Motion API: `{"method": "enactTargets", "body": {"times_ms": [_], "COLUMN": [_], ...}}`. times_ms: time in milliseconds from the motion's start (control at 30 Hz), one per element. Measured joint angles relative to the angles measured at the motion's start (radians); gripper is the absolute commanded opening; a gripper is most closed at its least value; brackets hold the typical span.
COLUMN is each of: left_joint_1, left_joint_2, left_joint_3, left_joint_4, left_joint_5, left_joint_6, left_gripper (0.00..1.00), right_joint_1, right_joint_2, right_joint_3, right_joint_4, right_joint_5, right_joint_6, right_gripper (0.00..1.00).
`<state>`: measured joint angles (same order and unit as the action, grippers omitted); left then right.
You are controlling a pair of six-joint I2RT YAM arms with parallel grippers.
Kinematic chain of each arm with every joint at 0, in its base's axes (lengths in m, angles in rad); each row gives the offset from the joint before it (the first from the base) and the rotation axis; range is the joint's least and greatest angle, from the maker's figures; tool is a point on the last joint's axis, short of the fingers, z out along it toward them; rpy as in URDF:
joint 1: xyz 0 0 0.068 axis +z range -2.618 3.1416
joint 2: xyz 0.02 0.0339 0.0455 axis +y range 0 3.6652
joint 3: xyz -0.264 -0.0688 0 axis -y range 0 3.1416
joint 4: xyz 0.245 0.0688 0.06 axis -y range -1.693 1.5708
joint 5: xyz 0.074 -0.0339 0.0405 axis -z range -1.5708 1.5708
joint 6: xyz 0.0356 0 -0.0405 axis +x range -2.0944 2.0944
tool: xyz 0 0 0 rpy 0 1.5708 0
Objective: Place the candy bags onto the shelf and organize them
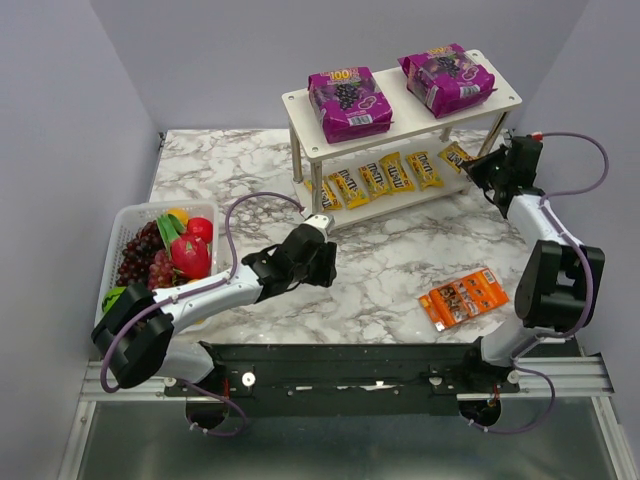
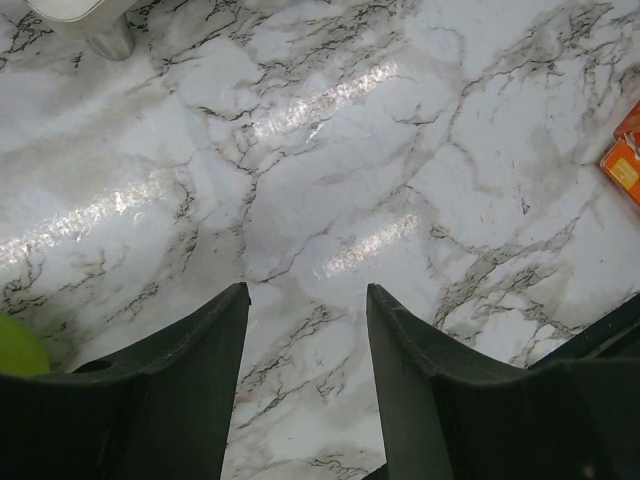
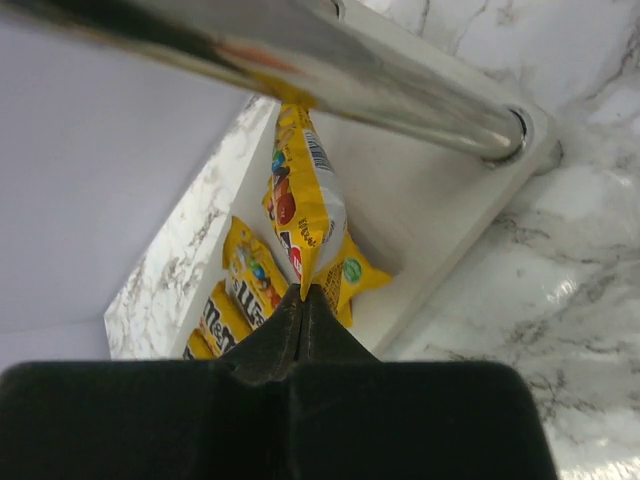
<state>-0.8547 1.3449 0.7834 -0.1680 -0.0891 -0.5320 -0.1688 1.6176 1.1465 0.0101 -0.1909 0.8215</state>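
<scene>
The white two-tier shelf (image 1: 398, 107) stands at the back of the table. Two purple pouches (image 1: 348, 102) (image 1: 446, 78) lie on its top tier. Several yellow packets (image 1: 385, 175) lie in a row on the lower tier. My right gripper (image 1: 477, 167) is at the shelf's right end, shut (image 3: 305, 292) on the corner of one yellow packet (image 3: 305, 205), held on edge over the lower tier (image 3: 430, 215) above another packet (image 3: 352, 275). The flat orange pack (image 1: 462, 297) lies on the table at the front right. My left gripper (image 1: 325, 265) is open and empty (image 2: 307, 290) over bare marble.
A white basket (image 1: 125, 225) of fruit stands at the left. A metal shelf leg (image 3: 330, 60) crosses just above the held packet. Another shelf leg (image 2: 110, 40) shows at the top left of the left wrist view, and the orange pack's edge (image 2: 625, 165) at its right.
</scene>
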Motion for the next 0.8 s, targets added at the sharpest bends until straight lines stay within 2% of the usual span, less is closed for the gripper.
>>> {"method": "enactTargets", "body": {"times_ms": [500, 600, 633, 733, 800], "left_joint_1": [0.0, 0.0, 0.0, 0.0, 0.0], "left_joint_2": [0.008, 0.011, 0.013, 0.017, 0.017], "left_joint_3": [0.028, 0.03, 0.03, 0.03, 0.03], "left_joint_4": [-0.038, -0.042, -0.043, -0.046, -0.05], "left_joint_5": [-0.007, -0.008, -0.008, -0.009, -0.009], "left_joint_6": [0.013, 0.013, 0.013, 0.016, 0.017], "left_gripper": [0.6, 0.6, 0.6, 0.6, 0.6], "right_joint_1": [-0.002, -0.002, -0.002, -0.002, -0.002], "right_joint_2": [0.225, 0.242, 0.247, 0.267, 0.272], "right_joint_3": [0.091, 0.092, 0.095, 0.116, 0.121], "right_joint_4": [0.056, 0.054, 0.051, 0.04, 0.034], "right_joint_5": [-0.013, -0.013, -0.013, -0.012, -0.013], "right_joint_6": [0.084, 0.107, 0.116, 0.131, 0.136], "right_gripper": [0.01, 0.16, 0.31, 0.45, 0.47]}}
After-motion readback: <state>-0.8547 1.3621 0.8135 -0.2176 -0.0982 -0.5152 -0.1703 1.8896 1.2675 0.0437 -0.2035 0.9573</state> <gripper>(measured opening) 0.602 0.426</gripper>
